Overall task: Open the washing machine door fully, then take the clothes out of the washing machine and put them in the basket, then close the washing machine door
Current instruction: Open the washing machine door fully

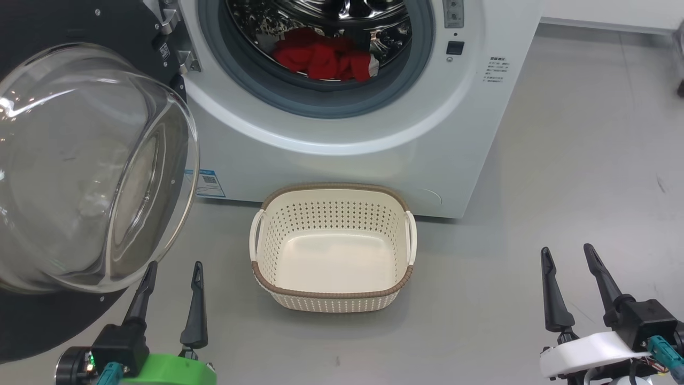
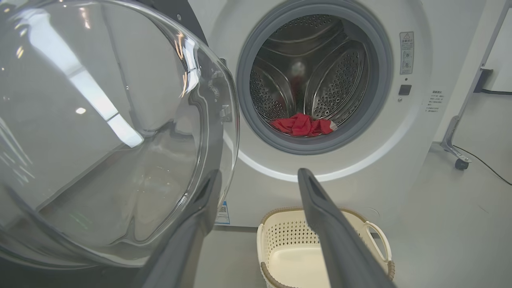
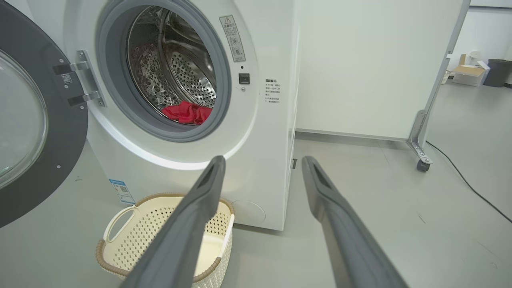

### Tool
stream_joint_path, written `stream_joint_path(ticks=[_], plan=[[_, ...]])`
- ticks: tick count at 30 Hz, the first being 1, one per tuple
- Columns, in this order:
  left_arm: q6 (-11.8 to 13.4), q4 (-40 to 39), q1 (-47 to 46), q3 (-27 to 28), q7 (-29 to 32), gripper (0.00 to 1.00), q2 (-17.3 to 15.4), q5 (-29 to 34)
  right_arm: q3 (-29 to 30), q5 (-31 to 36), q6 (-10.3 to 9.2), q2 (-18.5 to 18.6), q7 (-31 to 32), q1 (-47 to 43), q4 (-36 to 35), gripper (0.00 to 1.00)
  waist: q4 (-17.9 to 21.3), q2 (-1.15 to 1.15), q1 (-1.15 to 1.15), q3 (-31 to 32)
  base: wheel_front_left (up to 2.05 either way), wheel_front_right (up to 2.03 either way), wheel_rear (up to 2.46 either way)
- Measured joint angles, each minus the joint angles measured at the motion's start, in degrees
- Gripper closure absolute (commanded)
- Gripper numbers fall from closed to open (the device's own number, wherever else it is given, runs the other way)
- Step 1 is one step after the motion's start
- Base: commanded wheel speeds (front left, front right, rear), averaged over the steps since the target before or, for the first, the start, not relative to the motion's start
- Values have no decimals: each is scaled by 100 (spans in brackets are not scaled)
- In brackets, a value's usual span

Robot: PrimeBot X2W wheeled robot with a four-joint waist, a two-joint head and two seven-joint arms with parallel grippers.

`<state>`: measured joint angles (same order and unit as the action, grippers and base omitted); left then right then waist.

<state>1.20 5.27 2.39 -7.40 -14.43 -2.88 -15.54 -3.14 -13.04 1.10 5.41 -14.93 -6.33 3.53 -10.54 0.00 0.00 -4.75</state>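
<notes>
Inside the big white front-loading washing machine (image 1: 347, 171), crumpled bright red fabric clothes (image 1: 320, 59) lie heaped; before it, left gripper (image 1: 175, 266) and right gripper (image 1: 566, 248) show jaws apart

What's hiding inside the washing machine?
Inside the washing machine, red clothes lie heaped at the bottom of the shiny steel drum, near the front. The rest of the drum looks bare. Anything under the heap is covered, so I cannot tell.
</notes>
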Motion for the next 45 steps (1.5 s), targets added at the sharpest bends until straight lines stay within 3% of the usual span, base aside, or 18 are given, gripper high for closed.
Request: stream_joint_path(ticks=[24,45], plan=[[154,-71,173,-159,85,0,-1,21,-86,10,-7,-98,0,-15,-13,0,834,0,0,155,0,0,0],[204,-118,230,-375,236,0,-1,54,3,9,-24,-159,0,-126,-62,0,949,0,0,200,0,0,0]])
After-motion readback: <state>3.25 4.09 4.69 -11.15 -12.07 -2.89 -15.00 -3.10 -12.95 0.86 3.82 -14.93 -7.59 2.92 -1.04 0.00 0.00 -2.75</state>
